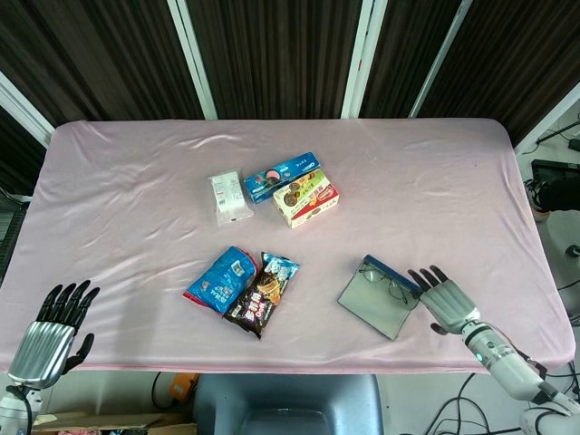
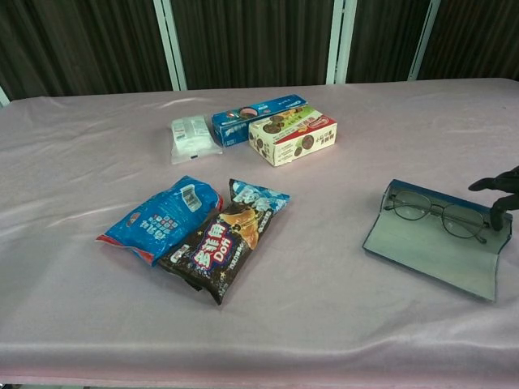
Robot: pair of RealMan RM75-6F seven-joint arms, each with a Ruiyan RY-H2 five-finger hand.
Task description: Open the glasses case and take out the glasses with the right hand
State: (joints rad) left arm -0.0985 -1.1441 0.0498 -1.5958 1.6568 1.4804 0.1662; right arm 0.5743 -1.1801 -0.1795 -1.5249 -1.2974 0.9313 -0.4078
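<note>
The glasses case (image 1: 378,304) lies open on the pink cloth at the front right, its grey lid flat and its blue tray edge turned to the far side. Thin wire-framed glasses (image 1: 386,280) rest inside along that blue edge. In the chest view the case (image 2: 430,251) and the glasses (image 2: 439,213) sit near the right border. My right hand (image 1: 444,297) is just right of the case with fingers spread and holds nothing; only its dark fingertips (image 2: 496,217) show in the chest view, at the case's right end. My left hand (image 1: 53,328) hovers off the front left corner, fingers apart.
A blue biscuit box (image 1: 282,176), a cookie box (image 1: 306,198) and a white packet (image 1: 229,197) lie mid-table. A blue bag (image 1: 220,278) and a dark snack bag (image 1: 264,292) lie left of the case. The table's front edge runs close below the case.
</note>
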